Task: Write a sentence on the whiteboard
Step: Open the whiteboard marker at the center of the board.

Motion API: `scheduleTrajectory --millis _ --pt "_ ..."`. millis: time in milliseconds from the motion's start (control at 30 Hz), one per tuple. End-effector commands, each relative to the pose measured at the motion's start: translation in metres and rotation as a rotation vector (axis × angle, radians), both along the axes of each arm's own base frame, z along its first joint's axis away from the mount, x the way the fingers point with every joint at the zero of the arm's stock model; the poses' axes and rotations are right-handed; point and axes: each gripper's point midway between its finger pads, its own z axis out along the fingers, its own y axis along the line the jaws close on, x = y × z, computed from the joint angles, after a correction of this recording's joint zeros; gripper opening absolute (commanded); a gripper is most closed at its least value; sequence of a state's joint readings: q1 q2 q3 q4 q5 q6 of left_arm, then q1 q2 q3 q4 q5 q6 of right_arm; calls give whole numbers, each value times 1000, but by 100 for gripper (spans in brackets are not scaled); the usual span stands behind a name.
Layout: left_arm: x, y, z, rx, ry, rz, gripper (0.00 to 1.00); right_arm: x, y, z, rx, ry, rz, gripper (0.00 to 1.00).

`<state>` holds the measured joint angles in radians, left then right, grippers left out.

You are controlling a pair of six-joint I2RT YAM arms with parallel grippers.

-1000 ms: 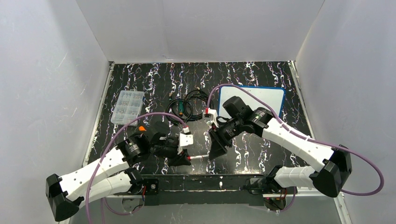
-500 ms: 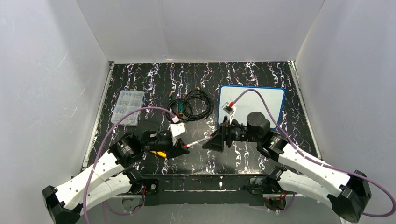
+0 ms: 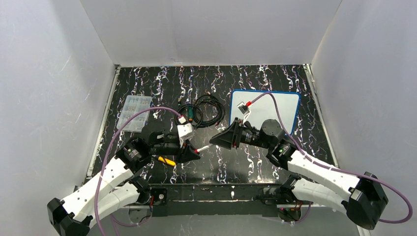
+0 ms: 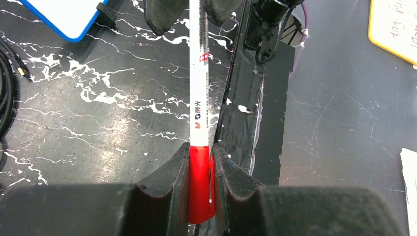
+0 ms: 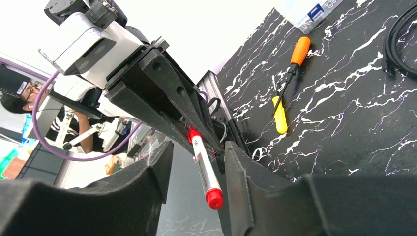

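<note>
My left gripper (image 4: 200, 167) is shut on the red cap end of a white marker (image 4: 198, 93). The marker (image 3: 202, 148) points right toward my right gripper (image 3: 216, 139). In the right wrist view the marker's far red end (image 5: 214, 198) sits between the open jaws of my right gripper (image 5: 196, 152), closer to the right finger (image 5: 241, 167), with a clear gap on the left. The whiteboard (image 3: 280, 105), blue-framed, lies flat at the back right behind the right arm. No sentence shows on it.
A black cable coil (image 3: 202, 110) lies mid-table and a small clear plastic box (image 3: 134, 113) stands at the left. Two screwdrivers, one with an orange handle and one with a yellow handle, lie under the left arm, near the table's front edge (image 4: 246, 113).
The right gripper swung from pointing down to level and moved left, so its jaws now stand around the marker's free end. The left gripper lifted the marker slightly.
</note>
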<state>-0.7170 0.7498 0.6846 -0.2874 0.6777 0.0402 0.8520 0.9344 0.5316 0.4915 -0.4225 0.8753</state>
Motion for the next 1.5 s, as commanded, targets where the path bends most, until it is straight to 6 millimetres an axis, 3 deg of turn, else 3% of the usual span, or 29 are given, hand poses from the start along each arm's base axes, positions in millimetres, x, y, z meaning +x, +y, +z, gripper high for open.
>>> scheduleTrajectory --millis 0,333,700,1033,1133,1267,1367,1467 --pt "0 -3 14 -22 -10 -15 0 -1 3 15 54 -37 22 48" --pt "-16 -3 7 -11 4 -127 0 -30 9 -17 -128 -26 261 40" --pt "-28 -7 -1 8 97 -220 0 -51 2 -33 -260 0 437 39" --pt "-29 -8 -4 13 113 -232 0 -58 1 -31 -251 -12 492 16" --pt "-31 -8 -3 9 126 -246 0 -57 2 -29 -240 -21 486 25" --pt "-34 -9 -1 0 134 -263 0 -57 2 -26 -222 -34 484 26" --pt "-36 -9 1 -7 139 -277 0 -57 2 -27 -223 -33 483 38" --pt "-38 -9 1 -9 143 -282 0 -56 2 -27 -225 -32 476 40"
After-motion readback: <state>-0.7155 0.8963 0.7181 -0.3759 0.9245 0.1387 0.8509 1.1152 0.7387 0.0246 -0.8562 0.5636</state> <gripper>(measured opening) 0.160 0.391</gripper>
